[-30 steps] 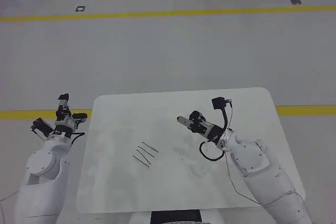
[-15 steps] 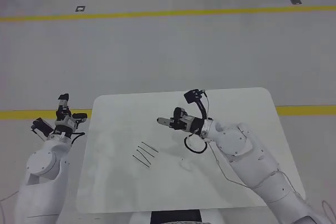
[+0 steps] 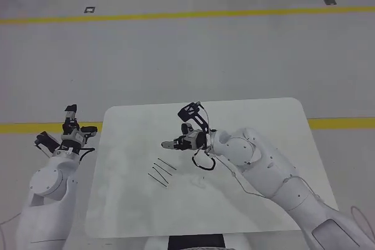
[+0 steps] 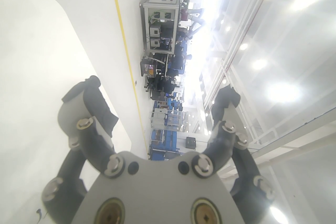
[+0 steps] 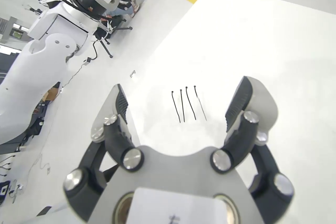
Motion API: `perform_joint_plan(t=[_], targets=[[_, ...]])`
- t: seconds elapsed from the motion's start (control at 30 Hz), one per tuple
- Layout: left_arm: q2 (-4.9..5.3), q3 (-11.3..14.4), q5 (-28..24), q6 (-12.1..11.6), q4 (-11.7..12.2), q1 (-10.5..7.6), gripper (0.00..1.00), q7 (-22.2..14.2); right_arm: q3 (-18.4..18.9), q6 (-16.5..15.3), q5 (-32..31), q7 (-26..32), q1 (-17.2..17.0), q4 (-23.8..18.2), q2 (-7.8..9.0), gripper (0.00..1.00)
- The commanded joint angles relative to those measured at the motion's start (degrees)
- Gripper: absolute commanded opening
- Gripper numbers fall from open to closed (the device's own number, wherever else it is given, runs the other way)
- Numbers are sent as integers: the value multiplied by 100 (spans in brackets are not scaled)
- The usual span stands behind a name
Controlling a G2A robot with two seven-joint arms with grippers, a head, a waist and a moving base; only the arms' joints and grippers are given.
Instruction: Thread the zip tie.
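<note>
1. Distance was the first worry: the left gripper [image 4: 160, 99] hung off the table [image 3: 269, 125] edge, at about 9 o'clock from the table centre, spread wide and holding nothing. Parked that far out, it might have been late to take a tie's free end, which would have left one arm with a two-handed job.
2. Four black zip ties [image 3: 161, 170] lay flat, side by side and close together, toward 8 o'clock from the table centre. Being thin and lying on a smooth top, a tie would probably have slid or pivoted under a pinch rather than lifted. Their crowding meant a grasp could catch two at once or knock the neighbours askew.
3. At about 1 o'clock from the ties, the right gripper [image 3: 169, 144] hovered above the table, jaws wide apart and empty. If it descended off-line or too steeply, it might have straddled a tie without gripping it, or pressed into the tabletop.
</note>
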Motion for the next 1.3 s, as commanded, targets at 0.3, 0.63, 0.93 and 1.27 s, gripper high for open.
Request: perform_joint_plan(t=[0.3,0.63,0.93,1.27], targets=[[0,0,0,0,0,0,100,0,-323,-84,-150,252,258,181,-102,100],[0,0,0,0,0,0,100,0,-1593,-158,-63,794,1297,1480,-735,100],[0,0,0,0,0,0,100,0,-2165,-438,255,1058,1645,2292,-1177,100],[0,0,0,0,0,0,100,0,-2252,-508,20,1149,1678,2231,-1178,100]])
